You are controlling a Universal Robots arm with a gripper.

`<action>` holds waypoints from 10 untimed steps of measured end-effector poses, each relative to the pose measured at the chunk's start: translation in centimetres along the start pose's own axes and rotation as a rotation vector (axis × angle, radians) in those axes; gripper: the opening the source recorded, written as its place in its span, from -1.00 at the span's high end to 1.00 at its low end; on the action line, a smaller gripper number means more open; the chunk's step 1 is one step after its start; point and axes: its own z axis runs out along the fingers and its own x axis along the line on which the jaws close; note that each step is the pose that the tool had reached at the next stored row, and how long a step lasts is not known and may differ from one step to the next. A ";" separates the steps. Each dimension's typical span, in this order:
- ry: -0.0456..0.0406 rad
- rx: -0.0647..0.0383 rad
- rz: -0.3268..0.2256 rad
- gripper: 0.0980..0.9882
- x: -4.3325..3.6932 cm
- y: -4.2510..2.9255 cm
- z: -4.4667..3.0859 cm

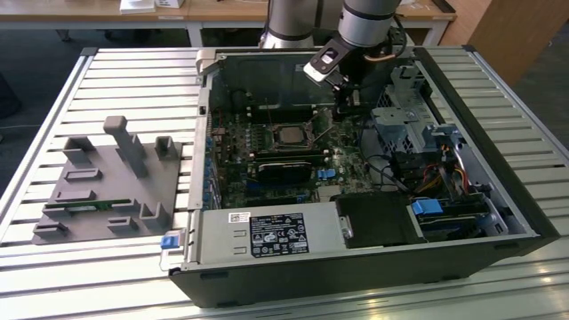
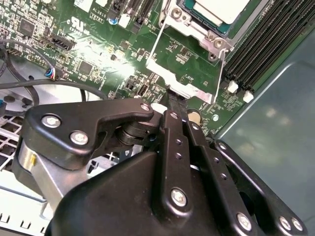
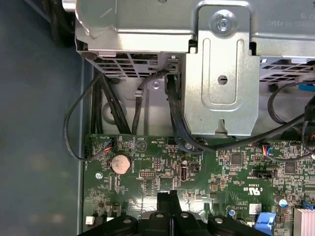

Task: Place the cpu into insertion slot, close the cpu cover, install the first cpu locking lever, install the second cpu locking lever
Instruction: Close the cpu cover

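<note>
Hanging just beside the cpu cover (image 2: 209, 38), the pincer (image 2: 174, 97), drawn together at its tip.

Green motherboard (image 2: 98, 59); black end effector (image 2: 175, 100); cpu (image 2: 219, 7) looks silver-grey.

A slatted light metal table (image 1: 53, 87) is spanning the exterior view under even lighting. Behind it, a wooden desk (image 1: 222, 12) on white legs is standing over dark floor (image 1: 36, 40). A wooden panel (image 1: 520, 33) is occupying the exterior view's right corner.

One cpu (image 1: 289, 136), one motherboard (image 3: 147, 169), one power supply (image 1: 266, 237), one grey fixture (image 1: 106, 190), one coin battery (image 3: 120, 163).
</note>
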 end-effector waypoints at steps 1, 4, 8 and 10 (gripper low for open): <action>0.0000 0.000 0.000 0.98 0.00 -0.06 0.00; -0.0001 0.000 0.000 0.98 0.00 -0.26 0.00; -0.0001 0.000 0.000 0.98 0.00 -0.68 0.00; 0.0000 0.000 0.000 0.98 0.01 -0.92 0.01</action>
